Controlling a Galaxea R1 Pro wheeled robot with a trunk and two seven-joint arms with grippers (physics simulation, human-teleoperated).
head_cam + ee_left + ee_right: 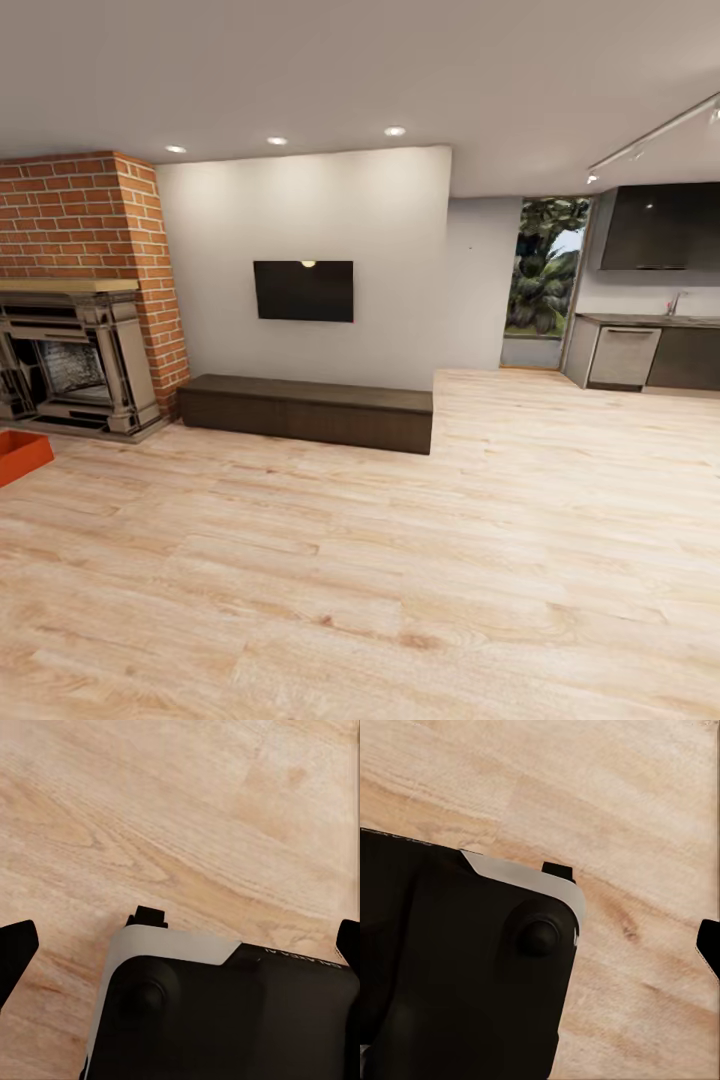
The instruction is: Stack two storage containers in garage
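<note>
Head view: storage container (22, 455) beside fireplace (70, 360); left end effector (180, 945) wide, right unclear.

The only lettering sits on the dark robot body (247, 1020) in the left wrist view: a short row of small pale capitals along its upper edge (seen upside down and blurred), too small to read. Nothing else in the room carries legible text.

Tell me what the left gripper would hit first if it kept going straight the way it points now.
Most likely the robot's own dark base, which sits in the lower part of the left wrist view; depth is unclear. Beyond it lies the light wood floor. The left gripper's fingers stand wide apart.
</note>
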